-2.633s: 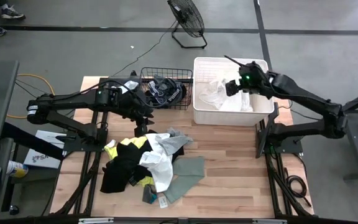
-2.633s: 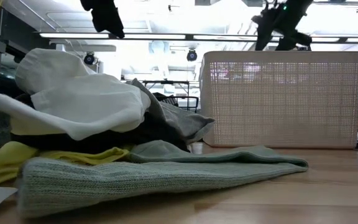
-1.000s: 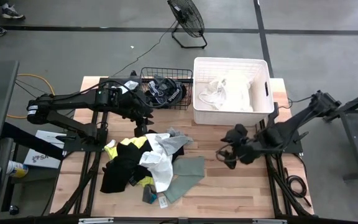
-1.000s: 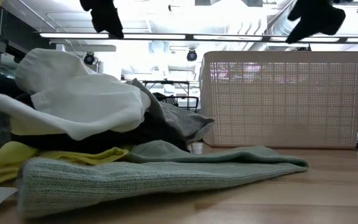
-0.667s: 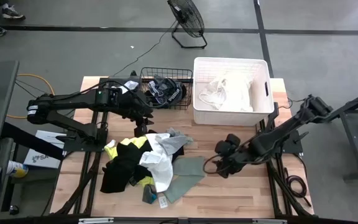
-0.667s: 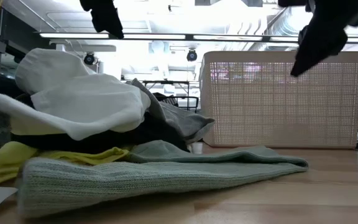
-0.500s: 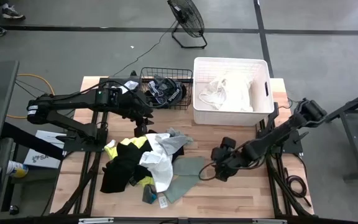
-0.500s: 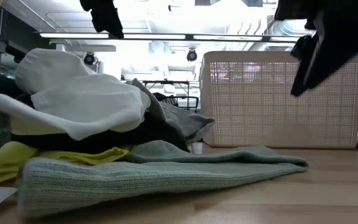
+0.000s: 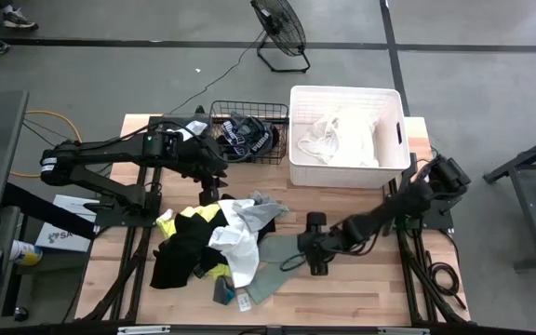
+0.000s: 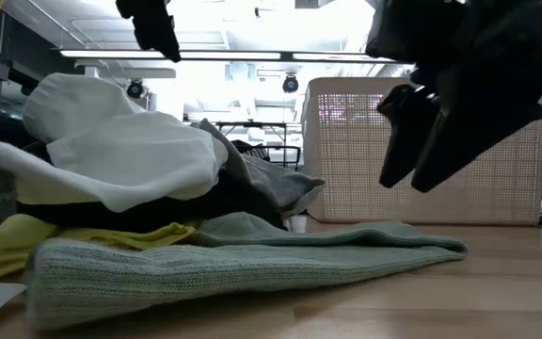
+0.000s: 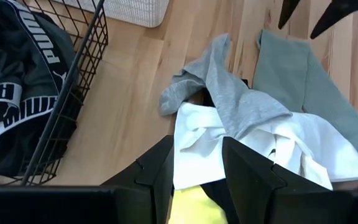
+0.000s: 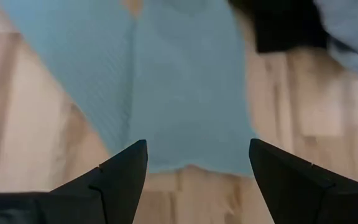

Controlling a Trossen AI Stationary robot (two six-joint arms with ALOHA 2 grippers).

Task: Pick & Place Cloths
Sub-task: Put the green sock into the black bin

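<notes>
A heap of cloths (image 9: 214, 238) in black, white, grey and neon yellow lies mid-table. A grey-green knit cloth (image 9: 283, 261) lies flat at the heap's right side. My right gripper (image 9: 292, 261) hangs open just above that cloth's end (image 12: 185, 99), one finger over each side of it, touching nothing. My left gripper (image 9: 214, 184) hovers partly closed, high over the heap's far edge, with nothing between its fingers (image 11: 197, 149). A black cloth with white lettering (image 9: 246, 138) lies in the wire basket.
A white plastic tub (image 9: 346, 173) holding white cloths stands at the far right. The black wire basket (image 9: 218, 121) stands left of it. Bare wood shows right of the heap and along the near edge, where a small paper tag (image 9: 242, 301) lies.
My right gripper has come down from over the tub and gone toward the table's left and near edges, to the grey-green cloth. It rolled about its own axis on the way and stayed open. The cloths have not moved.
</notes>
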